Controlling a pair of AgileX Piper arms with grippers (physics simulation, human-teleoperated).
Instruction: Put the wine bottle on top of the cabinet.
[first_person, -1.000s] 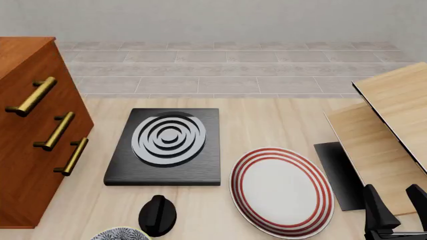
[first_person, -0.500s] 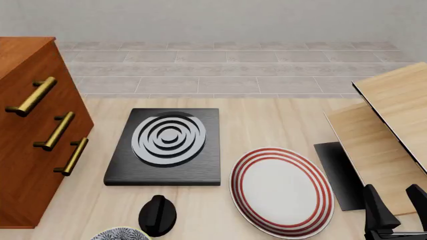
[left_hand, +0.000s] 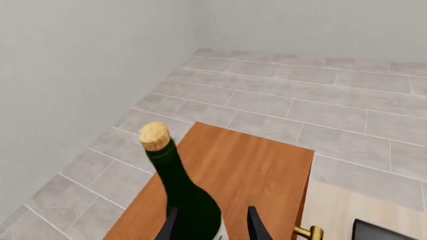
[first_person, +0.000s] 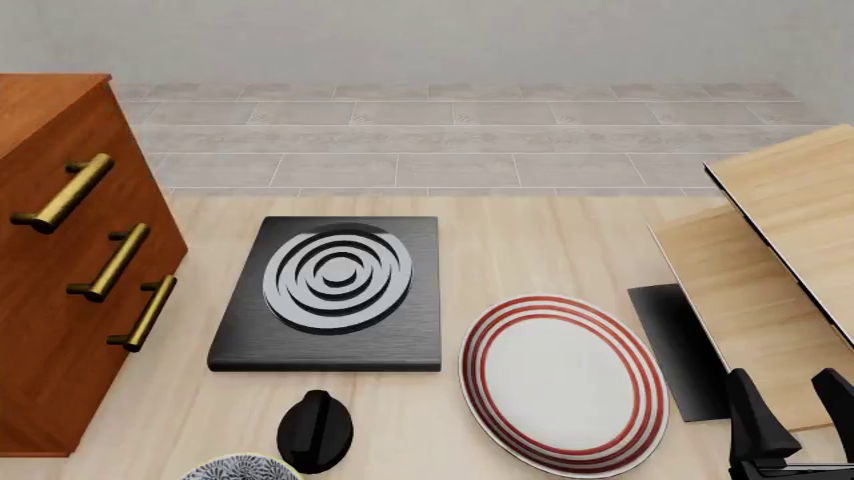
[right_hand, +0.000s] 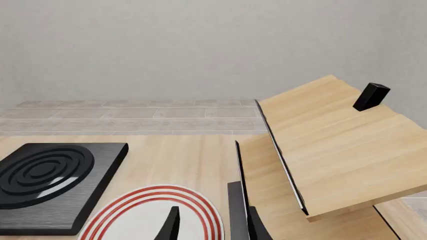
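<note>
- A pale wooden table (first_person: 534, 230) stands before a grey tiled floor and a plain grey wall.
- The wine bottle (left_hand: 181, 185) shows only in the left wrist view: dark green glass, nearly black in the shade, with a long narrow neck widening to a rounded shoulder, a tan cork (left_hand: 155, 135) on top and a sliver of white label at the picture's lower edge.
- It tilts a little and is seen against the top of the cabinet (left_hand: 233, 185); whether its base touches that top cannot be told, since the base is out of view.
- The left gripper (left_hand: 210, 225) has its dark fingers apart, with a clear gap between the right one and the glass, so it does not grip the bottle.
- The cabinet (first_person: 54, 290), reddish-brown wood, stands at the table's left edge in the front view, its three brass bar handles (first_person: 114, 262) facing the table.
- Just beside it lies a black slab with concentric silver rings (first_person: 334, 285).
- Nearer the camera sits a small black knob-like object (first_person: 316, 430), and at the lower edge a sliver of a patterned bowl (first_person: 240, 468).
- A white plate with red rings (first_person: 563, 382) lies to the right of the slab.
- Pale light-wood boards (first_person: 767, 260) lean at the right, with a dark flat panel (first_person: 674, 345) beneath them.
- The right gripper (right_hand: 210, 225) hangs low at the right; its fingers stand apart, holding nothing, above the plate's edge (right_hand: 160, 200).
</note>
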